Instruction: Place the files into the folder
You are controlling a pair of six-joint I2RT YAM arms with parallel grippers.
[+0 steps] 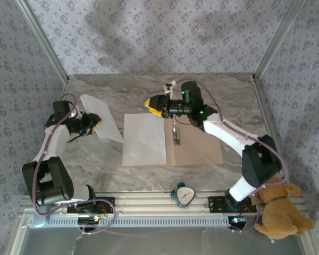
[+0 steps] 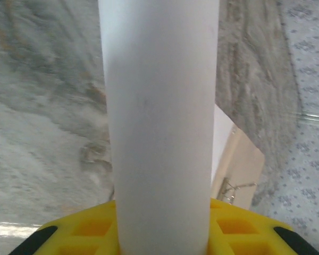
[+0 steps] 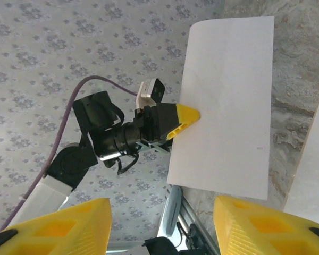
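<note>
The left fingers [image 1: 98, 125] are clamped on one edge of the lifted sheet [image 1: 101, 114], which curls in the air at nine o'clock of the open folder [image 1: 199, 141]. The other sheet [image 1: 143, 139] lies flat on the folder's left leaf, beside the metal clip [image 1: 176, 135]. The right fingers [image 1: 151, 105] stand apart and empty over the folder's twelve o'clock edge. The step in hand looks like carrying the held paper toward three o'clock and laying it squarely over the flat one, free edge down first so it does not fold. The marble surface [image 1: 228, 95] gives room at twelve o'clock. The alarm clock [image 1: 183, 194] at six is well apart, but the right fingers could catch the paper.
</note>
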